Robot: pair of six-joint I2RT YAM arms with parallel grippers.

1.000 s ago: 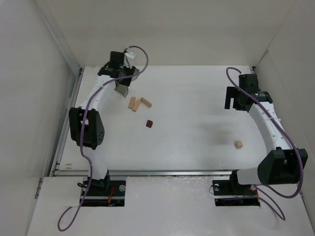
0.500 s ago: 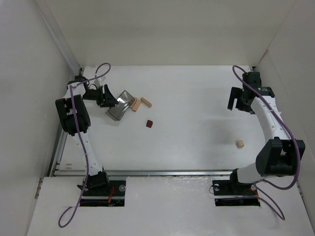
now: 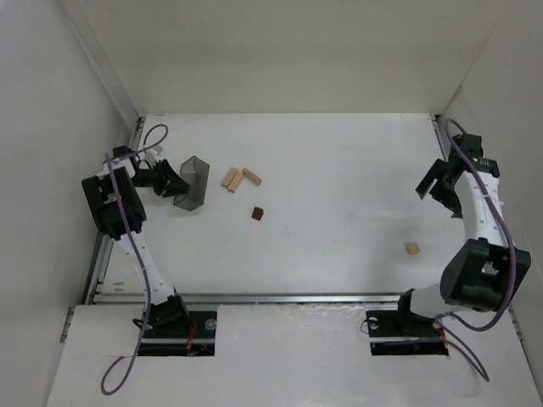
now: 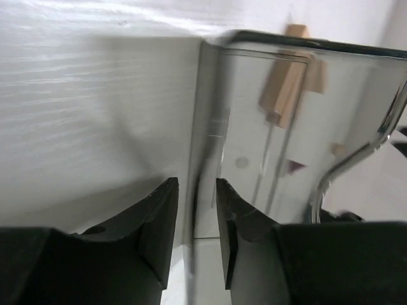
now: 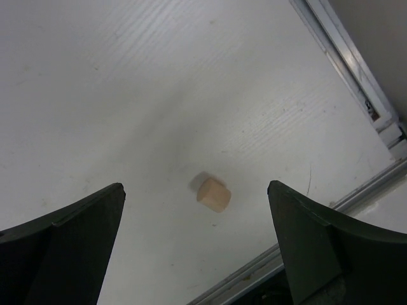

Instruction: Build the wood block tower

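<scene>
Your left tool (image 4: 195, 184) pinches the grey tray (image 4: 267, 159); your right tool (image 5: 194, 184) is spread wide above one pale block (image 5: 213, 194). Three more pale blocks (image 3: 229, 178) (image 3: 251, 175) (two side by side) and one red-brown cube (image 3: 257, 213) lie loose on the worktop (image 3: 339, 170).

A grey see-through rectangular tray (image 3: 190, 181) stood upright at the left gripper (image 3: 167, 179) on the white worktop (image 3: 339, 161). Just right of it lay three pale wood blocks. A dark red-brown cube (image 3: 257, 214) lay nearer, and a small pale block (image 3: 412, 248) well apart, right.

Robot lab cell, white-walled table (image 3: 339, 246)
</scene>
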